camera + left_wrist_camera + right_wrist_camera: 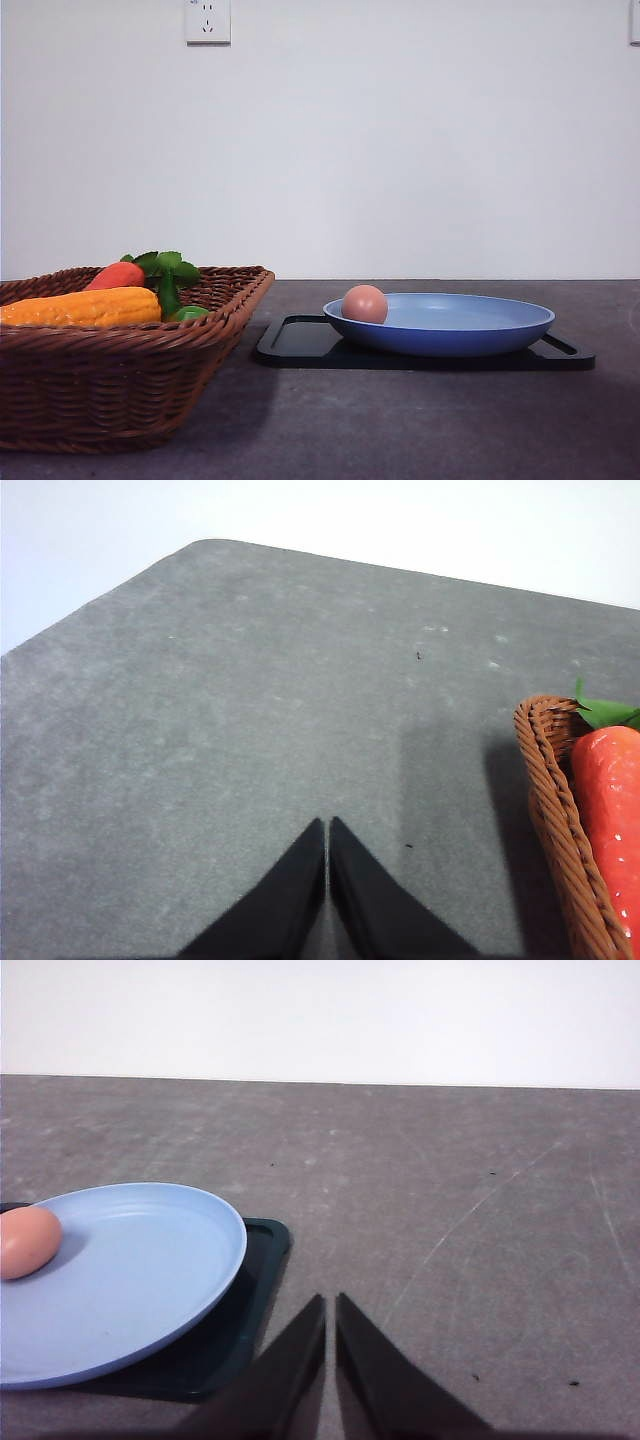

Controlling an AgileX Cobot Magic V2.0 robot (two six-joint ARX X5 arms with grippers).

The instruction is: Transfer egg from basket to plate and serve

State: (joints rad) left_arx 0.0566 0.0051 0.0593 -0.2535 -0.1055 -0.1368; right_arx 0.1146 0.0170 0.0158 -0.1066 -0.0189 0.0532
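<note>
The egg [27,1242] is seen resting in the plate [150,1290], nearer the right gripper [330,1305], whose fingers, like those of the left gripper [327,830], are pressed together on nothing.

woven wicker basket [120,385], smooth blue plate [450,335], matte egg [364,304], glossy black tray [300,345]

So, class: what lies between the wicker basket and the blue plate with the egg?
In the front view, only bare grey tabletop and the black tray's near end separate basket from plate.
</note>
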